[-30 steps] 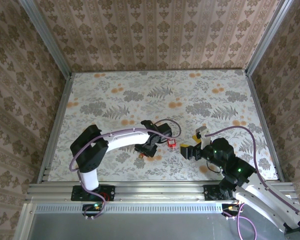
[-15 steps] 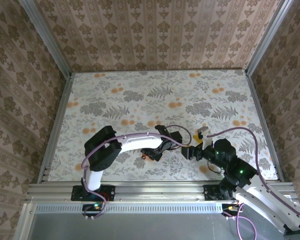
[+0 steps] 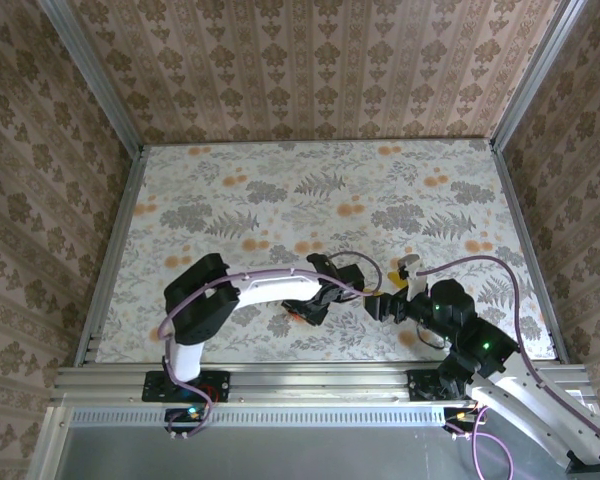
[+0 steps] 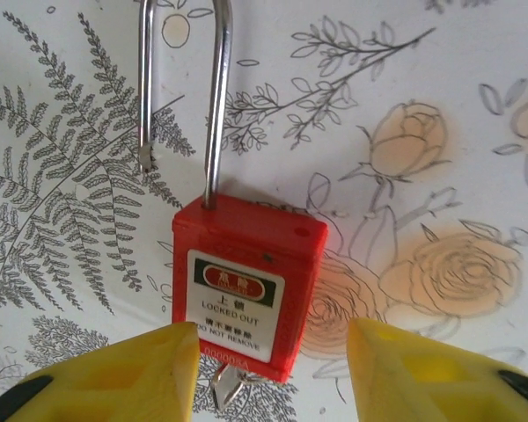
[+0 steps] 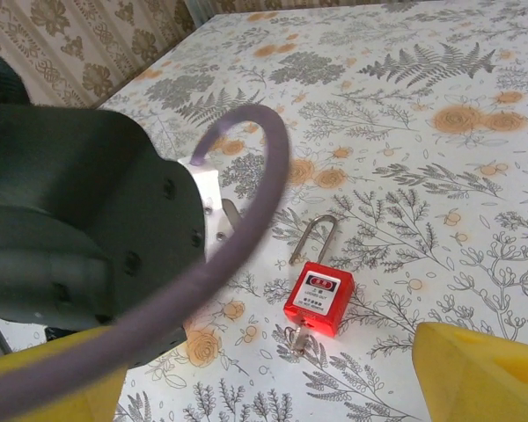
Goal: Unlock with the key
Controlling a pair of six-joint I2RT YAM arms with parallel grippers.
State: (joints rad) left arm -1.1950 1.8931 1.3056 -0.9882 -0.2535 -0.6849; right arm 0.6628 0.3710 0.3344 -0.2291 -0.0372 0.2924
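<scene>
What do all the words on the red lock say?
"LOCKED OUT": black print on the white label of the red plastic padlock, left wrist view.
"DO NOT REMOVE": small line just below, barely legible.
Two Chinese characters above "LOCKED OUT": too blurred to read surely.
Red oval sign at the label's top: lettering unreadable.
Raised number along the padlock's lower edge: too blurred.

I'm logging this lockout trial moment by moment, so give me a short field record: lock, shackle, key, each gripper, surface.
lock: red plastic padlock lying flat, label up
shackle: silver steel shackle open, one leg free of the body
key: metal key sticking out of the padlock's bottom end
left arm: left gripper open, a finger either side of the padlock's key end
right arm: right gripper open, padlock ahead of it
surface: floral-patterned table
</scene>
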